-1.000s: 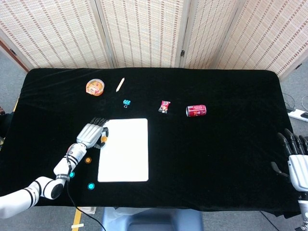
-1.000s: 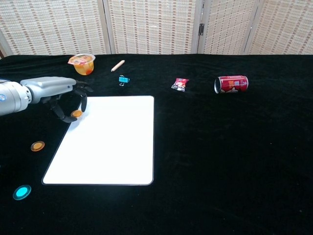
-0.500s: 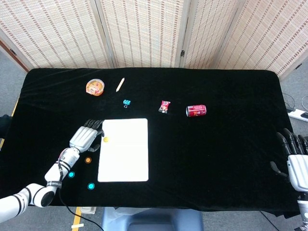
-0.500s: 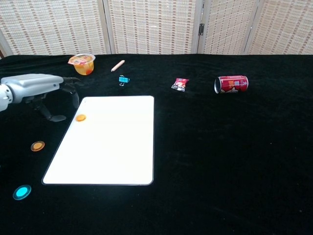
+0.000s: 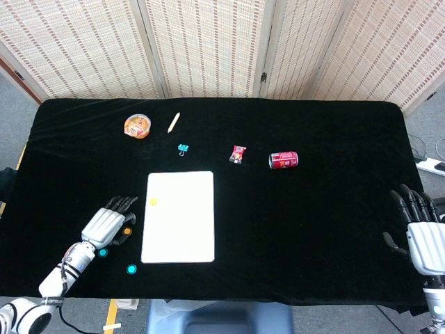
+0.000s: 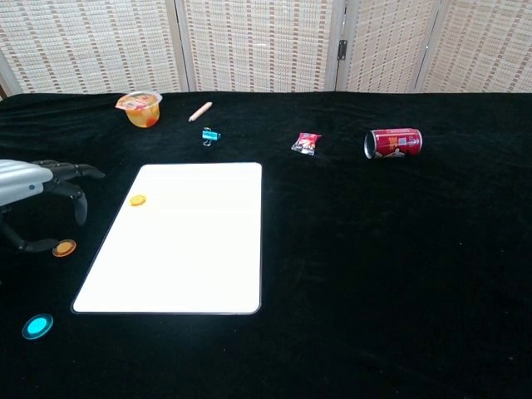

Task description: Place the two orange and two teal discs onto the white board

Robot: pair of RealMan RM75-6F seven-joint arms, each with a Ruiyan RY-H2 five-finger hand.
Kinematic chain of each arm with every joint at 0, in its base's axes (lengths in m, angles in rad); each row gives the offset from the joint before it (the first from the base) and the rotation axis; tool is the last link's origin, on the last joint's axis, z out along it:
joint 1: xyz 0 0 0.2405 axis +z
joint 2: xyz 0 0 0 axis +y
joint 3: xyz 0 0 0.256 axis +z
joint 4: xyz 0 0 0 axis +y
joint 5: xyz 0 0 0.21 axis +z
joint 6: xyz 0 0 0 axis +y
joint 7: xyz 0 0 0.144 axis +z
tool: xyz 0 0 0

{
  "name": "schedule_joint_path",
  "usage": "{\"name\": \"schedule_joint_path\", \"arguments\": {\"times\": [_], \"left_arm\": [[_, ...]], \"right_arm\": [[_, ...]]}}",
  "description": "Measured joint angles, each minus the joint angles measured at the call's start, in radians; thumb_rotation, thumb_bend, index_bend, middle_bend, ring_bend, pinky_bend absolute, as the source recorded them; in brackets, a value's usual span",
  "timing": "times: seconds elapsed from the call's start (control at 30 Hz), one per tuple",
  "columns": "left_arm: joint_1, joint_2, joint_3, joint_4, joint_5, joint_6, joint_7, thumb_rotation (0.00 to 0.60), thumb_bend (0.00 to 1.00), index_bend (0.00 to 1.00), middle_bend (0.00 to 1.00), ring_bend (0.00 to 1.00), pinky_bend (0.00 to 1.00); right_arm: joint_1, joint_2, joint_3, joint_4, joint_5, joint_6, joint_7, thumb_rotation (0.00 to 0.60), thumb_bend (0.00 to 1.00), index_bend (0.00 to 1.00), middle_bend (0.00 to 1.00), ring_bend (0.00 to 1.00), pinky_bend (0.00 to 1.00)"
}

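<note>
Pulled back from the board w/ my left hand: a sec ago it was at the board's left edge w/ an orange disc in its fingers, now that disc lies on the white near the top-left corner and the hand has dropped back toward me, off the board. It holds nothing, fingers loosely apart and curved down over the 2nd orange disc, which sits on the black cloth just left of the board; thumb tip looks to be right next to it, can't tell if touching. So 1 of 4 is done, and I judge the next grab is this orange one. Both teal discs wait on the cloth nearer me: one by my wrist, other near the front edge. Right hand idles far right, fingers spread, nothing in it.
</note>
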Motion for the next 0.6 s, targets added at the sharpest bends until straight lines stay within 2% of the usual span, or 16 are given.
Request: {"name": "schedule_joint_path", "arguments": {"times": [0.2, 0.6], "left_arm": [[0.015, -0.027, 0.01, 0.021, -0.005, -0.006, 0.01, 0.6, 0.4, 0.44, 0.05, 0.0, 0.0], [0.016, -0.067, -0.007, 0.095, -0.022, -0.027, -0.002, 0.6, 0.4, 0.44, 0.05, 0.0, 0.0]], "right_arm": [[-0.004, 0.002, -0.002, -0.002, 0.0, 0.004, 0.001, 0.6, 0.35, 0.0, 0.02, 0.05, 0.0], [-0.009, 0.001, -0.005, -0.003, 0.0, 0.011, 0.0, 0.6, 0.35, 0.0, 0.02, 0.05, 0.0]]}}
